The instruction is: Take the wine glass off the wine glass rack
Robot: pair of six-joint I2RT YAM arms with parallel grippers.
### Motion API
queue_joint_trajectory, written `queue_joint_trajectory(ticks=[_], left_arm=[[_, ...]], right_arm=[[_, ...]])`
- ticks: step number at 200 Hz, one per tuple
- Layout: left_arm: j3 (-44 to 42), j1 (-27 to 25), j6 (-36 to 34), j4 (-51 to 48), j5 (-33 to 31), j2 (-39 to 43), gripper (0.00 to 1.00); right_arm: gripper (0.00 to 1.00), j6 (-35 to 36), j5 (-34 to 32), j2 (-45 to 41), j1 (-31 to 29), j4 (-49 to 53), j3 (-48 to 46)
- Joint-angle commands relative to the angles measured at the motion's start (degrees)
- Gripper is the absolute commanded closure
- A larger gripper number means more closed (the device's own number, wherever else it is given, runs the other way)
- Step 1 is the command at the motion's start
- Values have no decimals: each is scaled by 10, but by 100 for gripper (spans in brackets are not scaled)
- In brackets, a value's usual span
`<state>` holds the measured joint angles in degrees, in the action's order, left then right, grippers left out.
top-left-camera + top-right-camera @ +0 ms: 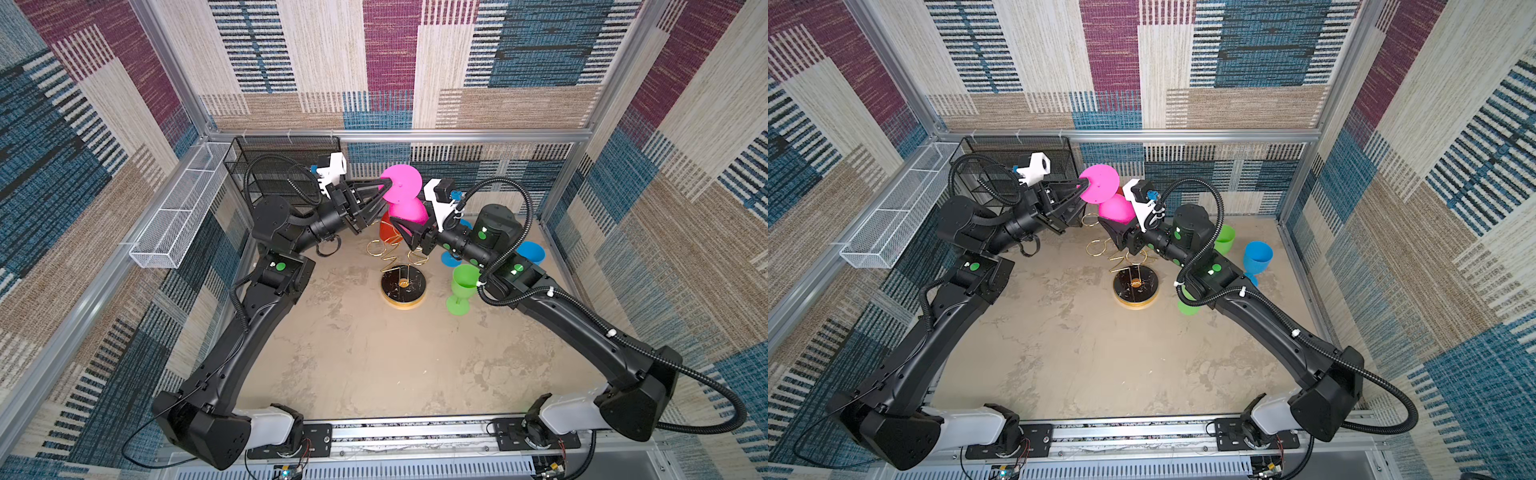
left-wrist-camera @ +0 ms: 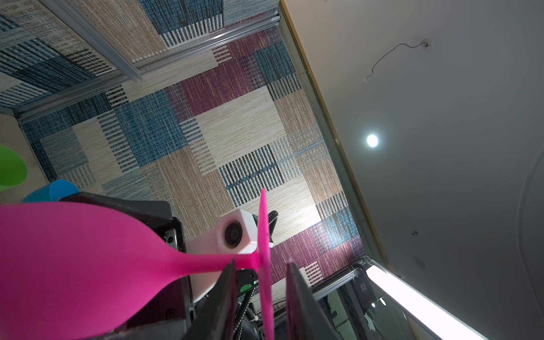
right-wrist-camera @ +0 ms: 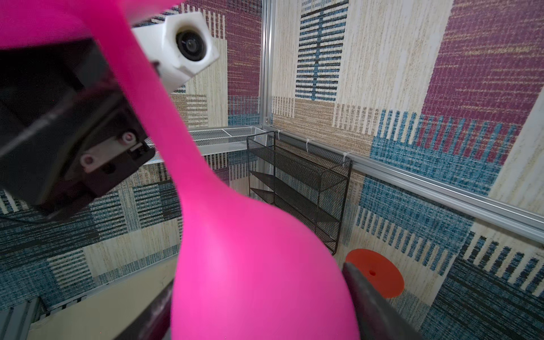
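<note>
White mesh basket (image 1: 174, 216) on the far-left wall and black mesh shelf unit (image 1: 286, 162) in the back corner are both well apart from the action.

Moving in, the left gripper (image 1: 384, 186) reaches across from the left with its jaws spread. The left wrist view shows them straddling the thin foot disc where it meets the stem, with daylight on both sides, pinching nothing.

And there's the wine glass (image 1: 409, 208), bright pink, up in the air above the wine glass rack (image 1: 392, 291). No ring sits around its stem, so it looks off the rack. Its long axis is steep and a little tilted, foot on top, bowl below.

The right gripper (image 3: 259, 273) comes in lower from the right, jaws pressed against either side of the bowl. With the left jaws apart, I'd say the right arm carries it.

So here's the hinge: the foot lies at the left jaws, the bowl at the right jaws, and the right arm has the hold. My read is that the left has to back out leftward, off that disc, before the glass travels, or the foot catches a jaw.

What's in the way? The orange glass (image 1: 388, 232) is just behind and below the bowl, foot up, seemingly hung on the rack, and the gold rings are directly underneath. Further right, the green glass (image 1: 465, 282) and blue glass (image 1: 532, 251) stand on the surface (image 1: 374, 365) beneath the right arm. The bare middle looks like the safer way down.
</note>
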<state>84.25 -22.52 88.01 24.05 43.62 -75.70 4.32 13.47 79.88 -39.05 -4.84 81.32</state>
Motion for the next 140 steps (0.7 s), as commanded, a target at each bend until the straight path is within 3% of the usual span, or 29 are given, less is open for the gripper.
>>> queue_joint_trajectory(ticks=[1,31,48,69,96,116,140], left_arm=[[-5,1,-25,36,-13,5,62],[-26,16,-25,68,-26,14,59],[-39,28,-88,60,-36,28,59],[-64,28,-287,-5,-98,73,59],[-98,28,-580,-70,-225,122,59],[-146,28,-767,-10,-233,138,57],[-175,28,-948,48,-177,136,57]], right_arm=[[35,-15,1,-13,-1,10,-5],[37,-32,-13,-30,-1,59,2],[39,-42,-25,-37,-1,112,23],[41,-52,-28,-40,-1,189,55],[44,-64,-21,-41,-1,277,90],[47,-70,-6,-36,-1,327,119],[49,-76,17,-30,-1,360,136]])
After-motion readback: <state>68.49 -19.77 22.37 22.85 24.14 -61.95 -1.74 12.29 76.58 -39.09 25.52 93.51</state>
